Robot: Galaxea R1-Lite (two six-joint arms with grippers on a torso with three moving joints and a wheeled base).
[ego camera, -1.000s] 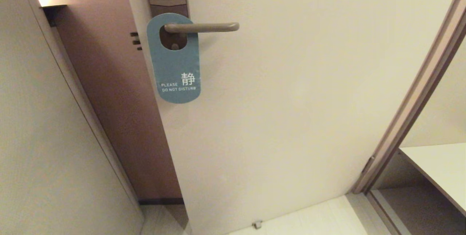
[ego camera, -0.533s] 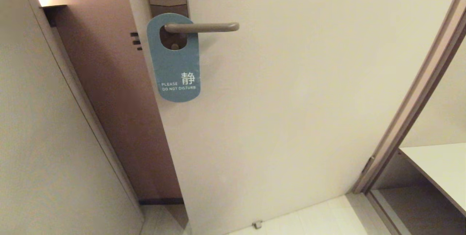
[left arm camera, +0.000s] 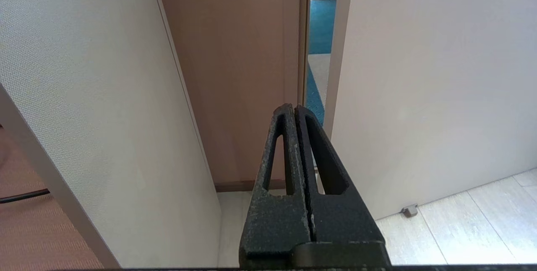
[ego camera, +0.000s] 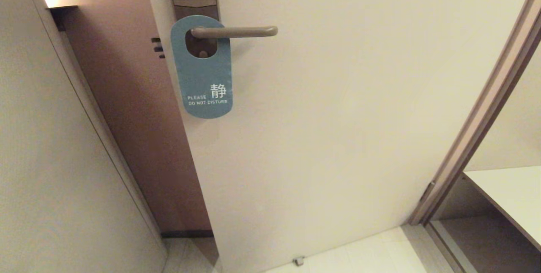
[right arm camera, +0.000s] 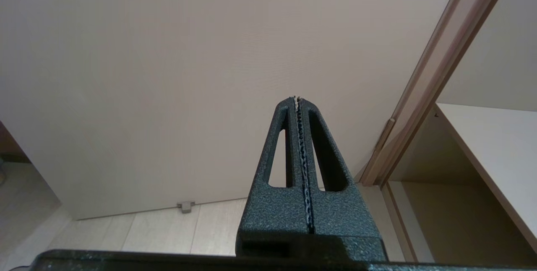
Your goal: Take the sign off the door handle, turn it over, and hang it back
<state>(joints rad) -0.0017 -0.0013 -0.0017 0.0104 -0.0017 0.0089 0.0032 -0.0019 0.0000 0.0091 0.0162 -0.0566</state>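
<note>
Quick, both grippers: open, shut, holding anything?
Left gripper: jaws shut, holding nothing.
Right gripper: jaws shut, holding nothing.

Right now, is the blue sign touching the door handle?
Touching. In the head view the sign hangs from the door handle, which passes through its oval hole.

Carrier: straight brownish-grey metal door handle (ego camera: pixel 234 31) on pale door (ego camera: pixel 338 116)
Hanging on it: blue-grey rounded card sign (ego camera: pixel 203 78)

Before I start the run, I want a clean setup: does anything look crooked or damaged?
Nothing stands out. The sign hangs straight on the door handle, blue side out, and the door looks unmarked.
</note>
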